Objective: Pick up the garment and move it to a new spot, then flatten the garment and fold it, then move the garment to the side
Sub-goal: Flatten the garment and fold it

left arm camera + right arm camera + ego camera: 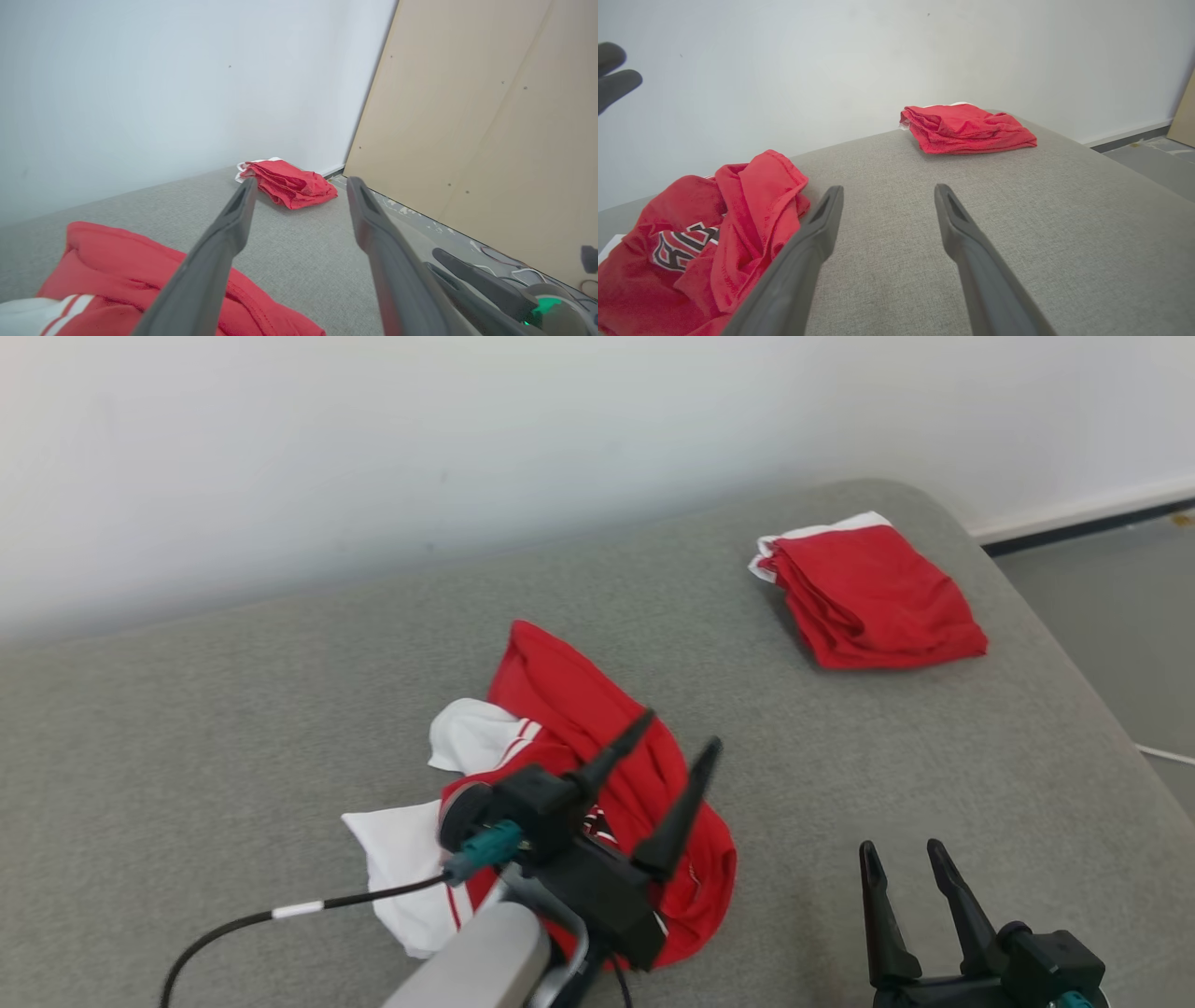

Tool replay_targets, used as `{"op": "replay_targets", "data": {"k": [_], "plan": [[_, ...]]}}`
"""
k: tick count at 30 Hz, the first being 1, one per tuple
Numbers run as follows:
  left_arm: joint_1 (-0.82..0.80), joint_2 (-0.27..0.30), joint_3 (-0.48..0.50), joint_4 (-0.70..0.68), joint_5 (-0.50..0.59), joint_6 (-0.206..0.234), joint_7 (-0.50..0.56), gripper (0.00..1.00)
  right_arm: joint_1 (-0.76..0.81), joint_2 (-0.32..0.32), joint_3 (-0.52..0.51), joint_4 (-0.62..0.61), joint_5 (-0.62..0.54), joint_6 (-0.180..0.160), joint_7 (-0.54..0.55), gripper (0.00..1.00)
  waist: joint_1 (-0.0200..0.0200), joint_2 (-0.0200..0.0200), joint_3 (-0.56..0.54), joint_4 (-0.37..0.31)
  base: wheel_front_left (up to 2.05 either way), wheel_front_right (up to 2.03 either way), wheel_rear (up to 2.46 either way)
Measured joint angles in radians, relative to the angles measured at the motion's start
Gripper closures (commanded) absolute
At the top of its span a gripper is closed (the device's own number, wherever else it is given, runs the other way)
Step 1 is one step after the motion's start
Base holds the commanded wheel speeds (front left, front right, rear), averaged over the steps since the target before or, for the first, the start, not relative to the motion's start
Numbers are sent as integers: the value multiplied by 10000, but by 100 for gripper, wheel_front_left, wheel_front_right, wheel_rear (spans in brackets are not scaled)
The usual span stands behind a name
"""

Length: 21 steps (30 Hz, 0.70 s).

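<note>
The crumpled garment (551, 691), red and white, lies on the grey surface (233, 756) at 6 o'clock of the head view's centre. The left gripper (681, 728) hovers above it, jaws spread, empty. A folded garment (873, 593) sits at 2 o'clock, and the right gripper (901, 847) at 5 o'clock gapes empty too.

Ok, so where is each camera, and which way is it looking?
Head view: on the robot's head, looking forward and down at the grey surface; left claw above the crumpled garment, right claw lower right.
Left wrist view: on the left wrist, looking along its own fingers toward the wall; the right claw shows too.
Right wrist view: on the right wrist, looking along its fingers across the surface.
All three share the folded garment.
</note>
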Motion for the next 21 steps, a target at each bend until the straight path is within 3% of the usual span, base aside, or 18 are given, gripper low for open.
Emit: {"op": "replay_targets", "data": {"k": [4,9,13,17,21], "plan": [[324,203,1043,-196,305,150,0,0,88,4,-6,-15,29,0,0,0,0,0,-148,374,0,0,0],[926,1055,2383,291,564,288,0,0,79,6,33,-56,31,0,0,0,0,0,-217,701,0,0,0],[1400,1390,3298,936,546,251,0,0,56,4,35,-63,29,2,0,0,0,0,-94,685,0,0,0],[1586,1425,3659,1806,566,115,0,0,13,2,21,-38,27,0,0,0,0,0,53,567,0,0,0],[1592,1310,3423,2995,656,-48,2,0,-107,2,65,-4,19,0,0,0,0,0,137,409,0,0,0]]}}
